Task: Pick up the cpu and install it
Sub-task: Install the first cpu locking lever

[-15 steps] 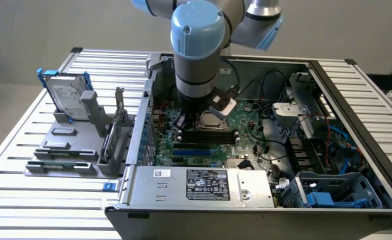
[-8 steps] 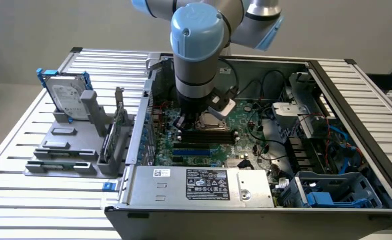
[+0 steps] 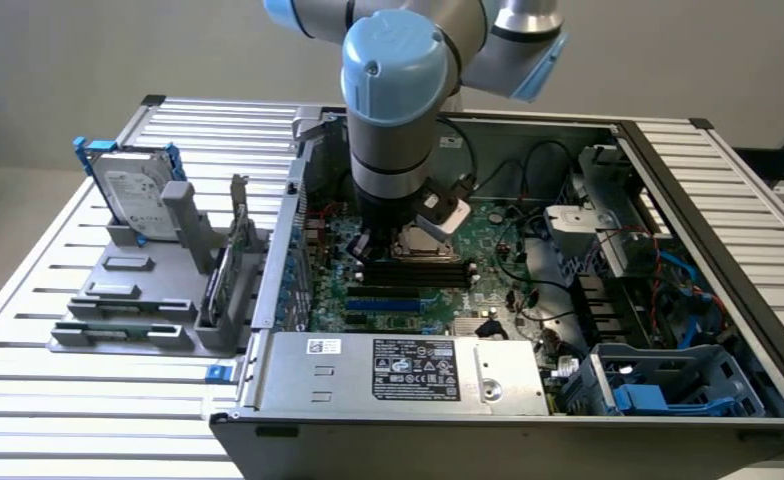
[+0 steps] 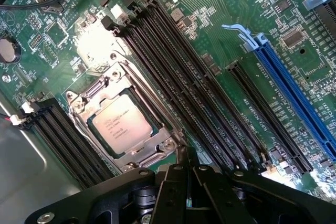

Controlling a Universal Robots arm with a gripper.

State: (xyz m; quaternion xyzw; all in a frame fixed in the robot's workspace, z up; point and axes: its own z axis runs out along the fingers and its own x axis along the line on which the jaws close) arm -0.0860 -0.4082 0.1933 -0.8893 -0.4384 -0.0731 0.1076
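A plain pale wall stands behind a table of ribbed silver slats — evenly lit, with bright glare on the metal. A strip of light floor shows at the exterior view's left.

The gripper hangs inside the open computer case, low over the motherboard. The cpu sits in its socket, just beside the gripper's tips and apart from them. Rows of memory slots run alongside the socket and pass right by the gripper. Well off to the exterior view's left of the gripper, outside the case, a hard drive stands upright in a rack on the table.
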